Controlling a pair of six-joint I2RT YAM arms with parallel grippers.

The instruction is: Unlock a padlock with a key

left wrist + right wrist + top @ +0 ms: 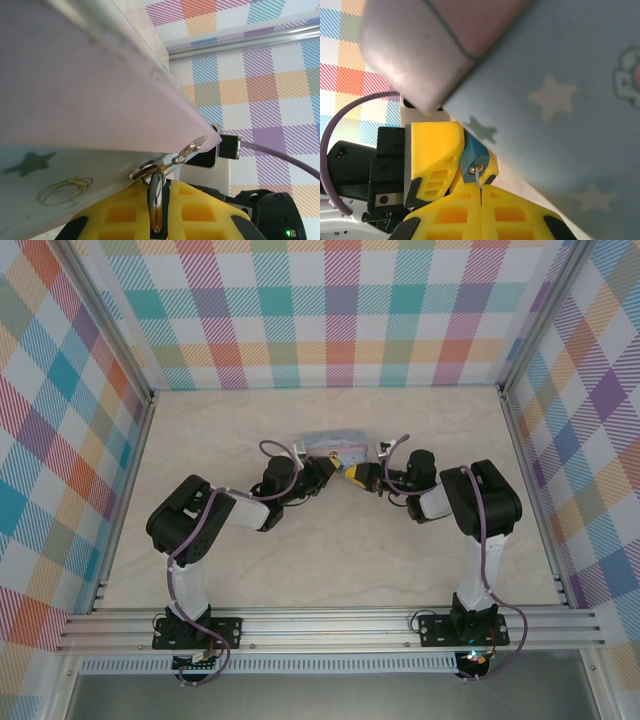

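Padlock (pixel 471 160): I see only its teal keyhole end. The rest is hidden in the left gripper (pixel 159 205), jaws clamped on it. Key (pixel 478 180) is a thin sliver at the keyhole, pinched in the right gripper (pixel 481 200) jaws; can't tell how deep it sits. Blurred tin (pixel 560 100) crowds both, mid-surface (pixel 330 560).

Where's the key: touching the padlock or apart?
Touching. In the right wrist view, the tip of the key sits in the keyhole of the padlock.

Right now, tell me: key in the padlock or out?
In, at least its tip: the key runs from the right gripper into the keyhole of the padlock. Depth: cannot tell.
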